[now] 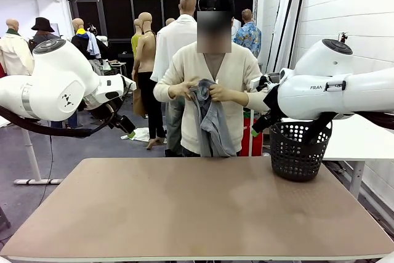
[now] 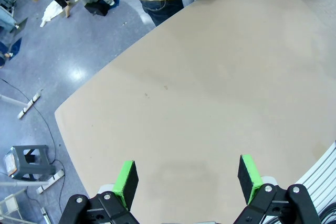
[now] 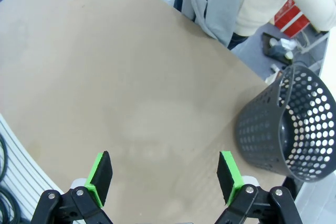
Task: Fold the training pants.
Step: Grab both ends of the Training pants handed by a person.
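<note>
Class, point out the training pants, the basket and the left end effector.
training pants (image 1: 210,122), front view, hanging grey cloth
basket (image 1: 300,153), front view, perforated side wall
left end effector (image 2: 188,170), left wrist view, midway between its fingertips

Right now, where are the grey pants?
In the front view, the training pants hang from the person's hands beyond the far edge of the table, near its middle, left of the black basket standing on it.
</note>
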